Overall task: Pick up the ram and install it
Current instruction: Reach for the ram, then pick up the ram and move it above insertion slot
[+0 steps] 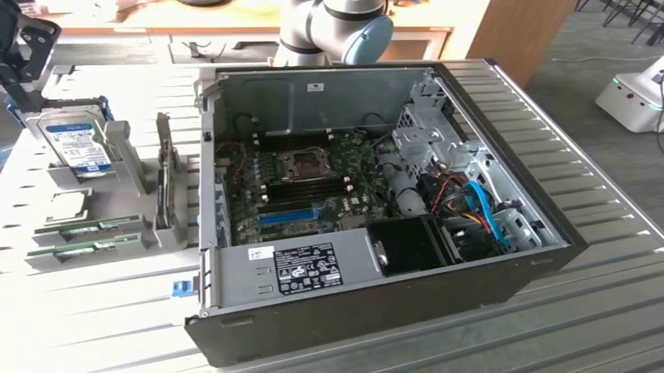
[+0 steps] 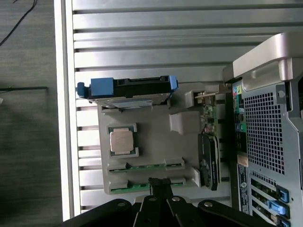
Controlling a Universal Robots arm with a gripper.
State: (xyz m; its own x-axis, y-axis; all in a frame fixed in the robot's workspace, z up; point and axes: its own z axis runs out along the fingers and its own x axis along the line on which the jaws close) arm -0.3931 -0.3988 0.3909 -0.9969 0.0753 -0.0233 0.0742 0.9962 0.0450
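Note:
Two green ram sticks (image 1: 89, 228) (image 1: 83, 249) lie side by side in slots of a grey holder tray (image 1: 62, 203) on the exterior view's left, beside the open computer case (image 1: 374, 202). In the wrist view the same sticks (image 2: 142, 166) (image 2: 135, 186) lie below my gripper (image 2: 160, 181), whose dark fingers are shut together with nothing between them. My gripper (image 1: 23, 74) hangs high above the holder, at the far left in the exterior view, well clear of the ram. The motherboard (image 1: 311, 183) lies exposed inside the case.
The holder also carries a hard drive (image 1: 78, 144) with a blue frame, a processor chip (image 2: 122, 140) and an upright grey card (image 1: 166, 179). The slatted metal table (image 1: 581, 155) runs around the case. The arm's base (image 1: 332, 35) stands behind the case.

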